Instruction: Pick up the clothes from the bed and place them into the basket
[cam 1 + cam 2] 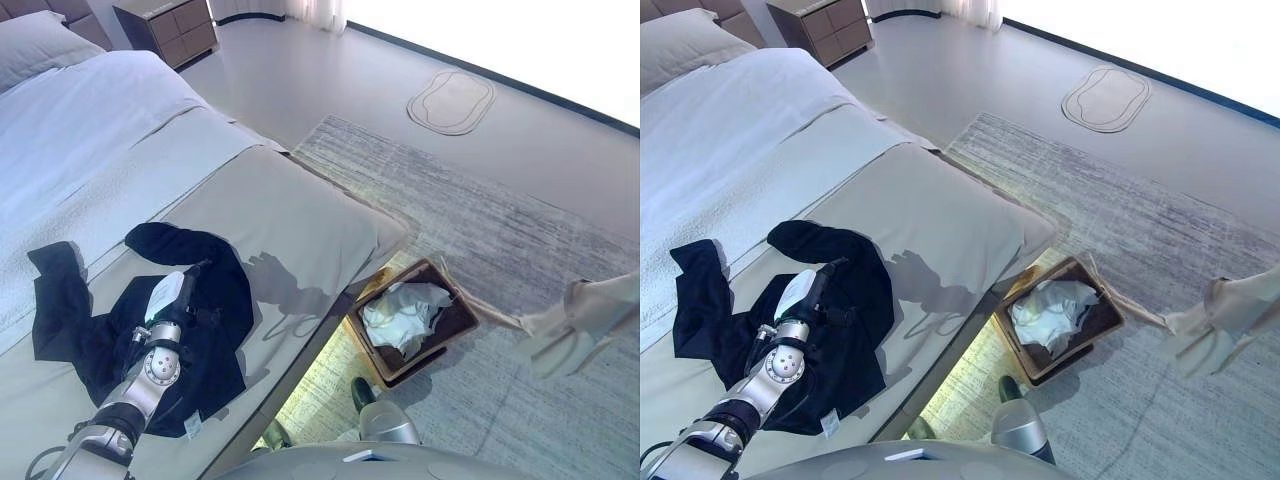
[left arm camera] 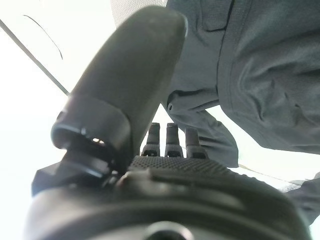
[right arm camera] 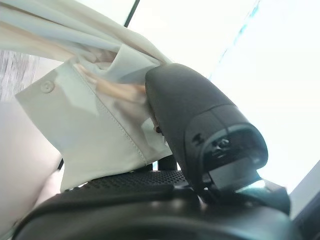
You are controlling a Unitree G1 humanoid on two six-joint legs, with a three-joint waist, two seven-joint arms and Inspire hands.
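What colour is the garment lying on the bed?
Black. The garment lies spread on the bed, clearest in the left eye view.

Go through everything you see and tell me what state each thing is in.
black garment: spread rumpled on the bed
left hand: open, held above the black garment
right hand: shut on a pale garment, off to the basket's right
basket: on the rug, white clothes inside

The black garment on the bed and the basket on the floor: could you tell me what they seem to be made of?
The black garment looks like soft matte woven fabric, lying in limp folds with stitched seams. The basket looks like brown wicker or rattan, though its weave is too small to confirm.
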